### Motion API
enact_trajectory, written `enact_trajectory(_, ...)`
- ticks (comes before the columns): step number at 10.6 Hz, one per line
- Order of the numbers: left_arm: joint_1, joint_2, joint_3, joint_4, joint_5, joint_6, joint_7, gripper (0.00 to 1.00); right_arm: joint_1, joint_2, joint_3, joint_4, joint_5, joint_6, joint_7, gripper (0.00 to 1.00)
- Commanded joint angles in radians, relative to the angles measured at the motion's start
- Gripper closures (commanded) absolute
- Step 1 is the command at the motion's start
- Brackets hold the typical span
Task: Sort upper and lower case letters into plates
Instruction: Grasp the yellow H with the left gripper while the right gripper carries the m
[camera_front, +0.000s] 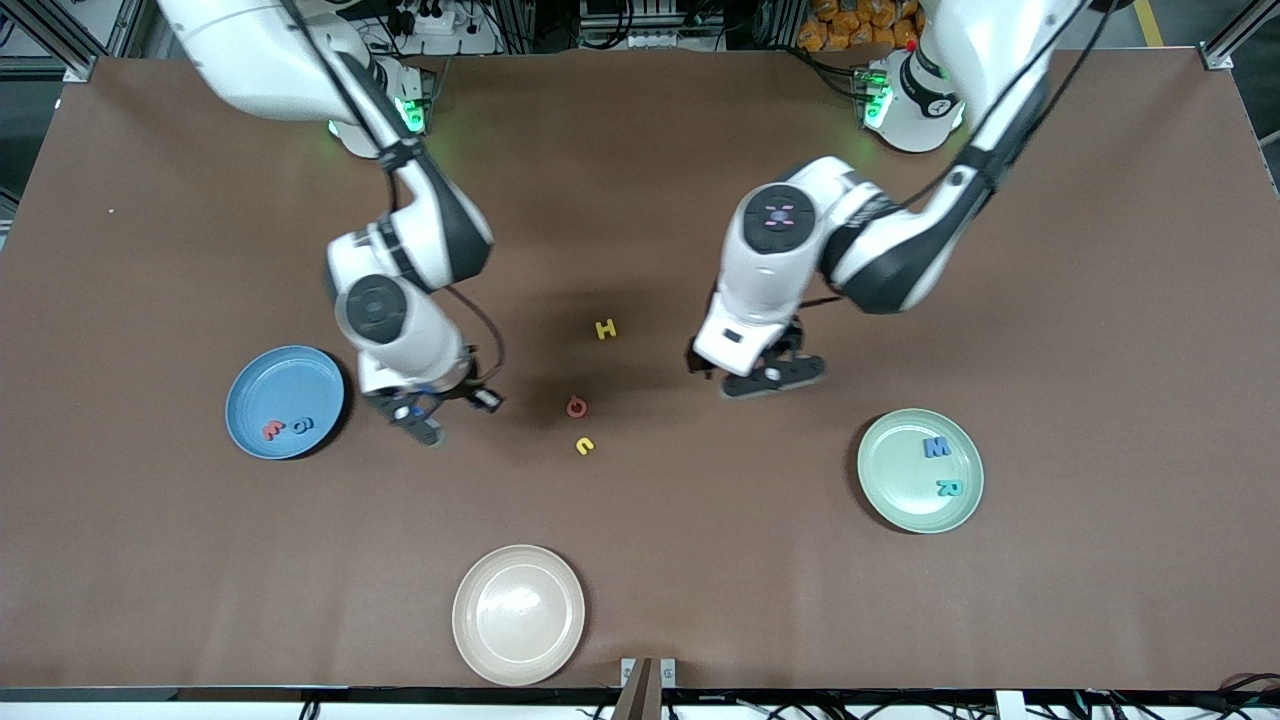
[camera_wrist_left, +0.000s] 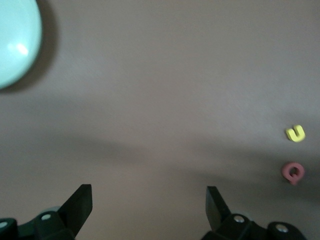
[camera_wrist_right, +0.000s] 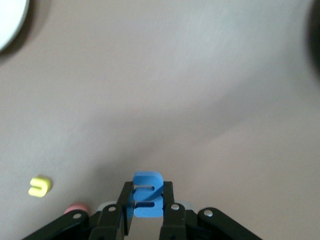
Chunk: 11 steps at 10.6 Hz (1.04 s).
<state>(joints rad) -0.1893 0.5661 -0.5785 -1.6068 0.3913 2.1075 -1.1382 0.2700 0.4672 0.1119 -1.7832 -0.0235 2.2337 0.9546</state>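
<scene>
Plates: blue plate and mint plate hold two letters each, apparently; right end effector grips blue letter; left end effector wide.

I count three plates: a blue plate, a mint plate and a cream plate. I see eight letters: two in the blue plate, two in the mint plate, three loose on the table, and one blue letter pinched in the right gripper.

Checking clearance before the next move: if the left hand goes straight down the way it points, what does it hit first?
Bare table, as far as the left wrist view shows. The left hand is open over empty brown surface; the red letter and yellow letter lie off to one side.
</scene>
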Motion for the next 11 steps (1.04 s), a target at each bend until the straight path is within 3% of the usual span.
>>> enact_trajectory(1,-0.137,0.085,0.086,0.076,0.035,-0.011,-0.098,0.00,-0.115,-0.030,0.020,-0.016,0.001,-0.014,-0.170,1.00)
enact_trajectory(3,-0.298,0.147,0.205,0.122,0.032,0.002,-0.132,0.00,-0.175,-0.039,0.022,-0.025,0.001,-0.016,-0.246,1.00)
enact_trajectory(4,-0.346,0.179,0.230,0.157,0.031,0.011,-0.129,0.00,-0.178,-0.038,0.019,-0.028,0.001,-0.017,-0.246,1.00)
enact_trajectory(6,-0.387,0.237,0.232,0.218,0.024,0.020,-0.118,0.00,-0.207,-0.035,0.018,-0.036,0.001,-0.034,-0.264,1.00)
enact_trajectory(11,-0.458,0.316,0.232,0.222,0.021,0.147,-0.124,0.02,-0.264,-0.016,0.019,-0.036,0.001,-0.039,-0.376,1.00)
